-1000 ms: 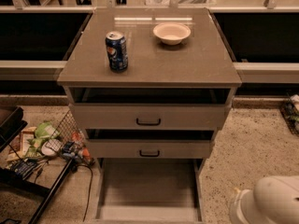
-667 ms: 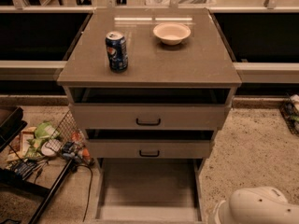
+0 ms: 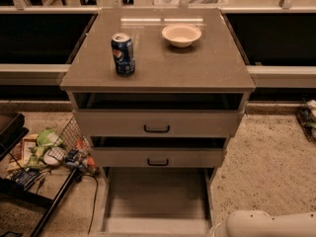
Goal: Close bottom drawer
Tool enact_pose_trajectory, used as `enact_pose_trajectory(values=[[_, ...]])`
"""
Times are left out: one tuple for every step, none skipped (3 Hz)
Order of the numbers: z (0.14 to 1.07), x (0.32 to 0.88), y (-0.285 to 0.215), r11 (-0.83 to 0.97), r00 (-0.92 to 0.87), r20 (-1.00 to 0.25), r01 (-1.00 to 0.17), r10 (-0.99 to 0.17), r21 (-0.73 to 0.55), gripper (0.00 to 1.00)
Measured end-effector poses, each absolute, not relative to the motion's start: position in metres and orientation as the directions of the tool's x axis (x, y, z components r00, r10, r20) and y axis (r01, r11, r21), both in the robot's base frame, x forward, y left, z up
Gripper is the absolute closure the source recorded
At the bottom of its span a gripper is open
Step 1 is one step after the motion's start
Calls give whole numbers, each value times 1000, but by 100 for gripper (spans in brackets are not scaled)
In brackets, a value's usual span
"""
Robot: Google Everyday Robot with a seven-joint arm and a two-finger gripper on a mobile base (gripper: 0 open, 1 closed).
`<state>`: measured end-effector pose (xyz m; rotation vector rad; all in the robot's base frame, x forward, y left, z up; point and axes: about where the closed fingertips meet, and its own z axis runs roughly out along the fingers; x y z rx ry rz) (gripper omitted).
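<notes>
The bottom drawer (image 3: 157, 194) is pulled far out of the cabinet (image 3: 158, 65). Its flat grey floor shows empty, and its front edge lies at the bottom of the view with the handle hidden. The middle drawer (image 3: 158, 157) and the top drawer (image 3: 157, 124) above it each stand slightly open, with black bar handles. A white rounded arm segment (image 3: 269, 225) lies at the bottom right, just right of the bottom drawer's front corner. My gripper is out of view.
A blue soda can (image 3: 123, 54) and a white bowl (image 3: 181, 34) stand on the cabinet top. A black wire rack with snack packets (image 3: 47, 152) sits on the floor to the left. Speckled floor (image 3: 269, 167) lies to the right.
The white arm segment has moved left and lower along the bottom edge, closer to the bottom drawer's front corner. The drawers have not moved.
</notes>
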<state>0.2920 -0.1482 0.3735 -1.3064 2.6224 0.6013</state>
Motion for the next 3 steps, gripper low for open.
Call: enact_pose_trajectory(values=[[341,281,-140,537,-624,-278,-776,-731,331,94],[338,277,-138,534,-624,-273,-774,-732,341,100],[337,277,-137,533,-624,-274,-774,-731,341,100]])
